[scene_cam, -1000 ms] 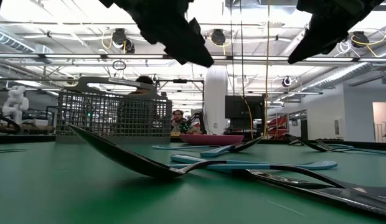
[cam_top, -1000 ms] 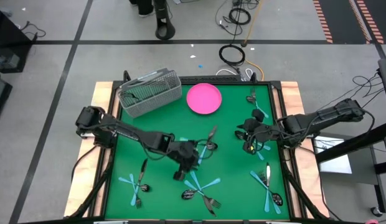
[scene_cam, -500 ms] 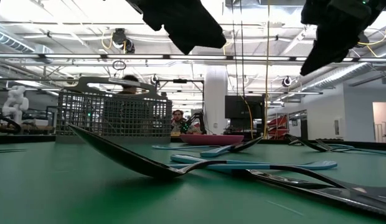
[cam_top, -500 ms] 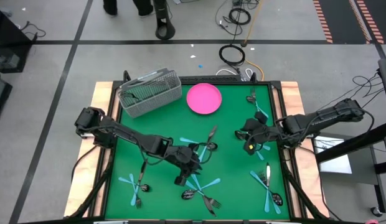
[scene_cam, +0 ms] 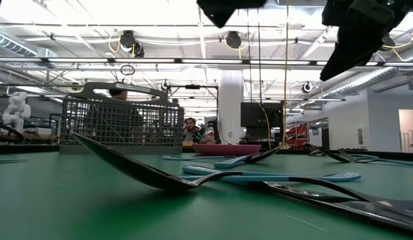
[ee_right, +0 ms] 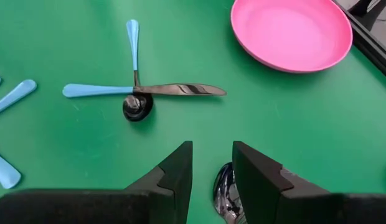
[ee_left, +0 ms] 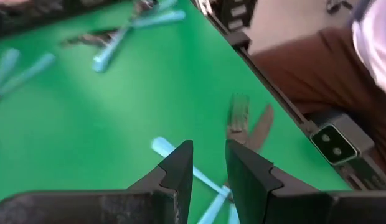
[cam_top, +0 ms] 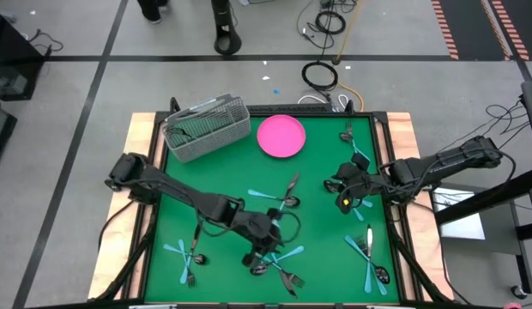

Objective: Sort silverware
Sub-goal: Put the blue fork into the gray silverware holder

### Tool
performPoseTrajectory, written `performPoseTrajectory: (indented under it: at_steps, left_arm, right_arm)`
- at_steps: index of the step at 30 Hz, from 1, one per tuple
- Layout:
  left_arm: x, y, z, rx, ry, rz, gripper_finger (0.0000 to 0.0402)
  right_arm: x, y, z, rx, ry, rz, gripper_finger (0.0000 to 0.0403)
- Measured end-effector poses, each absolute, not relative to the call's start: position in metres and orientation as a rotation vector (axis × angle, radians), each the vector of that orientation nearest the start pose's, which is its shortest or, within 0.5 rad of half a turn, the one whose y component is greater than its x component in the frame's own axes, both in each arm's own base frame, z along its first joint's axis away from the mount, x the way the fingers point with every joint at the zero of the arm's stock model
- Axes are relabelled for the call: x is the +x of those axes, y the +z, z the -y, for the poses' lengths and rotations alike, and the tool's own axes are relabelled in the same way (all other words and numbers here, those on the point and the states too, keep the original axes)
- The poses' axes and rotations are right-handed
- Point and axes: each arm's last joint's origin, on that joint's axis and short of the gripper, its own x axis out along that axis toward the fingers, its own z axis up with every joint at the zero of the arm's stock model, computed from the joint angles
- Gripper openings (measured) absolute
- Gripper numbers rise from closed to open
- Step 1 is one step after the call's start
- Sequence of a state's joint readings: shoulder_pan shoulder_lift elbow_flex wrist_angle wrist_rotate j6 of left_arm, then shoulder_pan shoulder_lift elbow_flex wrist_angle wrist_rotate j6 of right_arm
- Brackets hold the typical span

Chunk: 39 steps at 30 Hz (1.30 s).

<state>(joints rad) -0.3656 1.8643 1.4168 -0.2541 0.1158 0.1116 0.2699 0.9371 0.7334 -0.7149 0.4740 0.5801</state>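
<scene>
Silverware lies in loose groups on the green mat: metal pieces and pieces with light blue handles. One group [cam_top: 281, 201] lies mid-table and another [cam_top: 279, 262] by the near edge. Others lie near left [cam_top: 189, 253], near right [cam_top: 369, 257] and far right [cam_top: 352, 142]. My left gripper [cam_top: 257, 251] hovers open with a narrow gap over the near-edge group; blue handles [ee_left: 162, 147] show just beyond its fingers [ee_left: 180, 165]. My right gripper [cam_top: 341, 199] hangs open above a shiny spoon bowl [ee_right: 225, 186] at the mat's right. Both show raised in the low view.
A grey wire-mesh basket [cam_top: 206, 129] stands at the far left corner, with a pink round plate [cam_top: 281, 136] beside it at the far edge. A fork [ee_left: 238, 115] and a knife [ee_left: 261, 127] lie close to the mat's near edge. Bare mat [cam_top: 317, 236] lies between the two grippers.
My left gripper has travelled toward the table's near edge and a little right, from beside the mid-table group to above the near-edge group. In the low view it has slid across the picture's top. No silverware has moved.
</scene>
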Motion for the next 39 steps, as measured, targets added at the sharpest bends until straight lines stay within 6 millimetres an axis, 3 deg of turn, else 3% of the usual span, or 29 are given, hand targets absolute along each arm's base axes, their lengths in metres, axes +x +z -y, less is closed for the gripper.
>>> performPoseTrajectory:
  at_steps: [7, 13, 16, 25, 32, 39]
  left_arm:
    - [0.414, 0.219, 0.164, 0.211, -0.554, -0.814, 0.0098]
    - [0.422, 0.200, 0.178, 0.242, -0.554, -0.875, 0.0098]
    - [0.424, 0.198, 0.185, 0.274, -0.529, -0.911, 0.0098]
    - [0.419, 0.217, 0.221, 0.414, -0.419, -0.819, 0.0098]
    - [0.424, 0.191, 0.228, 0.308, -0.438, -0.893, 0.0098]
    - [0.436, 0.184, 0.241, 0.347, -0.440, -1.005, 0.0098]
  right_arm:
    - [0.170, 0.251, -0.033, 0.215, -0.422, -0.759, 0.0102]
    - [0.170, 0.252, -0.034, 0.232, -0.425, -0.756, 0.0102]
    - [0.171, 0.251, -0.034, 0.242, -0.431, -0.755, 0.0102]
    - [0.176, 0.238, -0.045, 0.213, -0.415, -0.809, 0.0102]
    - [0.179, 0.228, -0.051, 0.160, -0.429, -0.839, 0.0102]
    - [0.180, 0.228, -0.051, 0.149, -0.434, -0.820, 0.0102]
